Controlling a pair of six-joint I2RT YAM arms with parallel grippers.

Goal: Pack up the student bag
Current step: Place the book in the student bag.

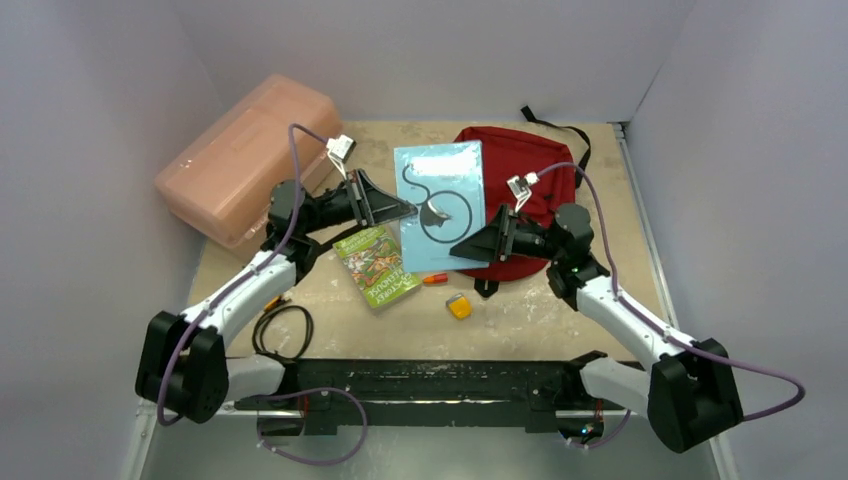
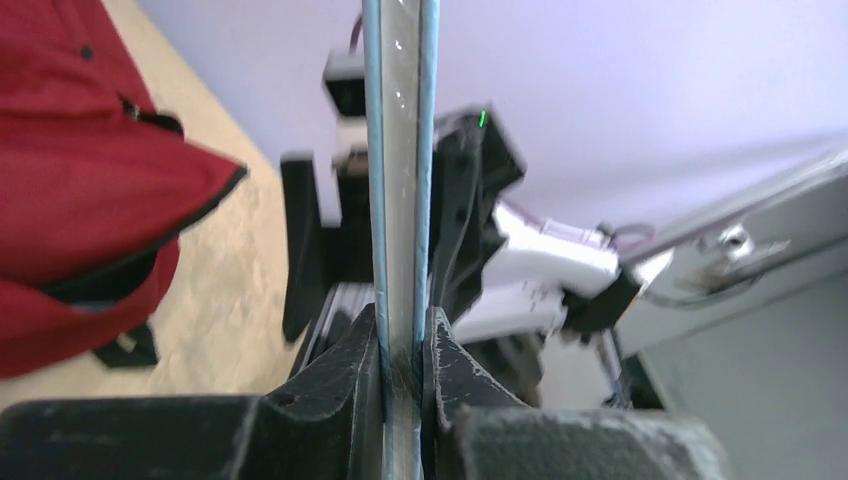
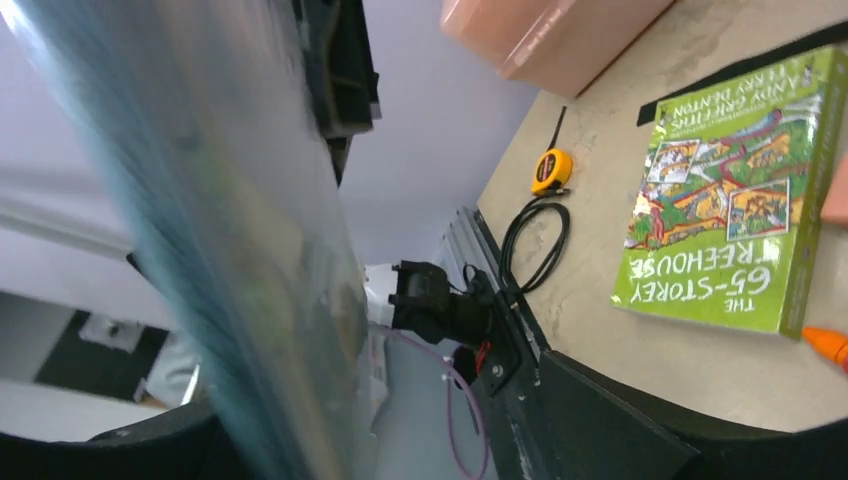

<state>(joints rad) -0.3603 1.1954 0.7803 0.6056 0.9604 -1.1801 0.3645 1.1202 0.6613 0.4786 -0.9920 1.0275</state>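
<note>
- Thin light-blue softcover book with a black loop drawing [image 1: 440,195] is held off the desk [image 1: 540,320], cover facing up, its far edge overlapping the dark red fabric student bag [image 1: 520,160].
- Bag lies flat at the far right of the desk, behind the book. The left wrist view shows a red flap with black trim over a dark gap. Probably the mouth, but I cannot confirm it is open.
- Left gripper [image 1: 405,210]: jaws pinch the book's left edge. It shows edge-on, clamped tight, in the left wrist view.
- Right gripper [image 1: 462,246]: sits at the lower right edge with jaws apparently spread, book between them, one side lying near it, the other well apart.
- Step judged: feed the book into the bag.
- To do it well: get the right jaws closed on the book, or move them to lift the flap, before travel. One edge grip lets a thin book sag.
- Lead with the far edge, keep it low and flat, and aim under the flap.
- Keep clear of the green paperback [image 1: 377,265] and orange marker [image 1: 435,279] below.
</note>
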